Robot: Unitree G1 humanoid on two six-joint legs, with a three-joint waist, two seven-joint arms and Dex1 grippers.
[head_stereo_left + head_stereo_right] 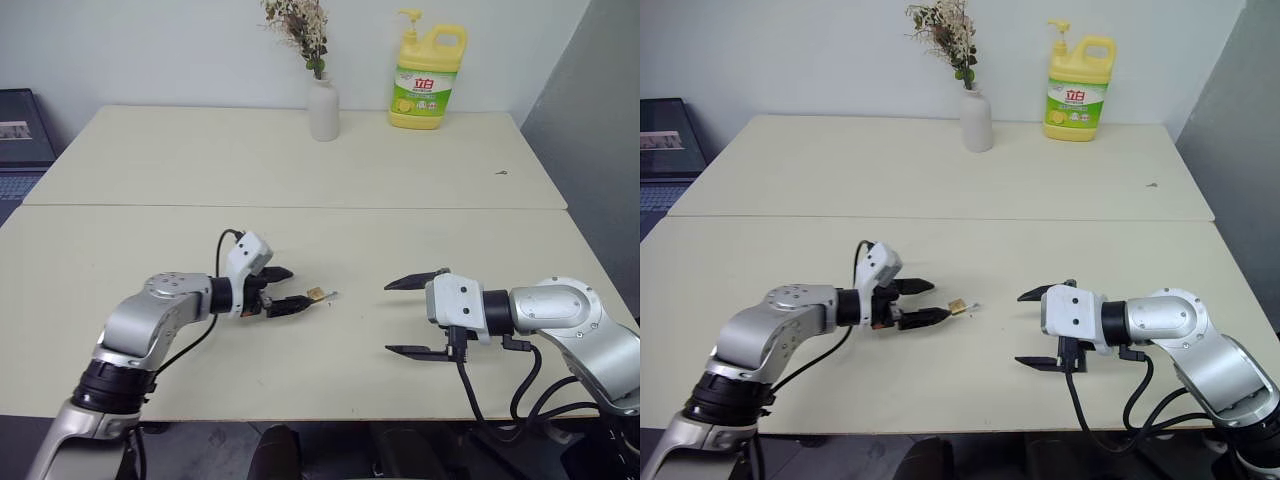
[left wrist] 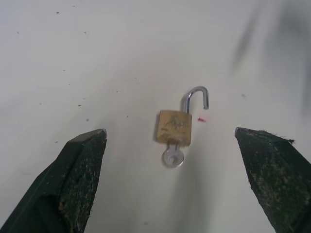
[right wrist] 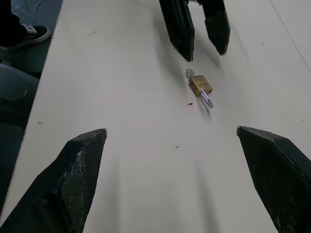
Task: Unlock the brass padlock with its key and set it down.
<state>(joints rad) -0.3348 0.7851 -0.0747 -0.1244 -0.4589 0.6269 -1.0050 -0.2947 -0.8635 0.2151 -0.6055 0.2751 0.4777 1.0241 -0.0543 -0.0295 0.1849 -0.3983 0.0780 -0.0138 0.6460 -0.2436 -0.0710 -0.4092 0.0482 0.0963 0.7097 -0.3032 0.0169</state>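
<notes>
The left gripper [image 1: 282, 290] is reaching out over the cream table [image 1: 300, 180], angled slightly downward, its 2 black fingers [image 2: 80, 170] standing wide apart and holding nothing. The brass padlock [image 2: 173, 127] is lying flat on the table just beyond those fingertips, apart from them. Its body is squarish, dull yellow and faintly scuffed, and its thin silvery shackle is sitting arched and swung open, 1 end standing free of the body. The key [image 2: 173, 156], small, flat and silvery-grey with a round head, is sticking out of the padlock's underside, on the side nearest the left gripper.

The right gripper [image 1: 412, 316] is hanging on the far side of the padlock from the left one, well apart from it, pointing across toward it. Its 2 rough-textured, wedge-tipped black fingers [image 3: 73, 179] are spread just as wide, 1 above the other, and gripping nothing.

Well behind the padlock, near the wall, a smooth white vase [image 1: 323, 106] of dried sprigs is standing upright, and a yellow soap bottle [image 1: 428, 78] with a pump top is standing beside it.
</notes>
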